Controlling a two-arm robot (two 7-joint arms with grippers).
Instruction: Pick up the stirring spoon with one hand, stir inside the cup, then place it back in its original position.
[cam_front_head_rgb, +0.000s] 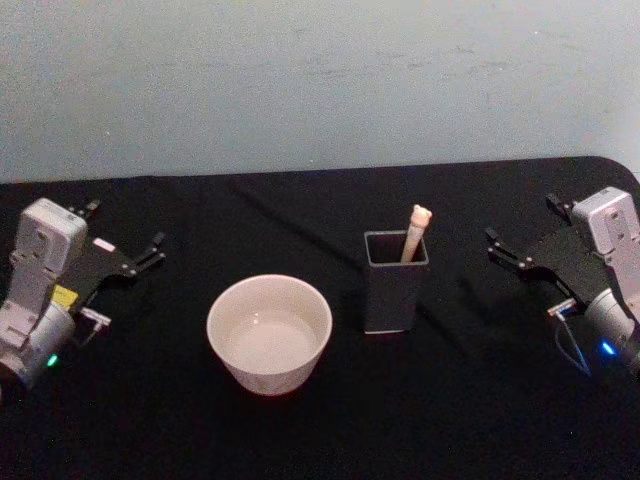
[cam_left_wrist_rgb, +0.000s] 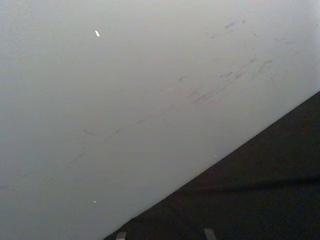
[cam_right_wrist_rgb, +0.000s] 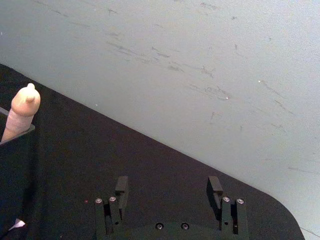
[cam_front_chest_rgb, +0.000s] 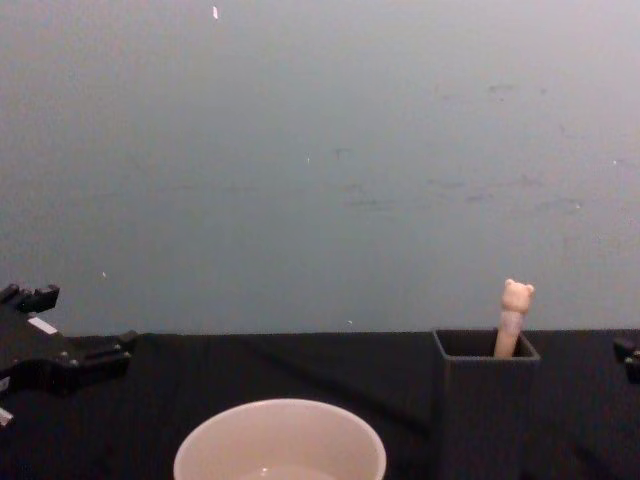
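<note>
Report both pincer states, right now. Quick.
Left pincer: open, holding nothing.
Right pincer: open, holding nothing.

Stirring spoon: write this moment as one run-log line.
stirring spoon: in holder | cup: beside holder | left gripper: open, parked left | right gripper: open, parked right

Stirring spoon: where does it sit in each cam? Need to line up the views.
Head: stirring spoon right of centre, handle poking out of the dark holder.
Chest: lower right, bear head above the holder rim.
Right wrist: handle top at the picture's edge, rising from the holder.
Left wrist: faces the wall and black table.
Shared landmark: the holder.
</note>
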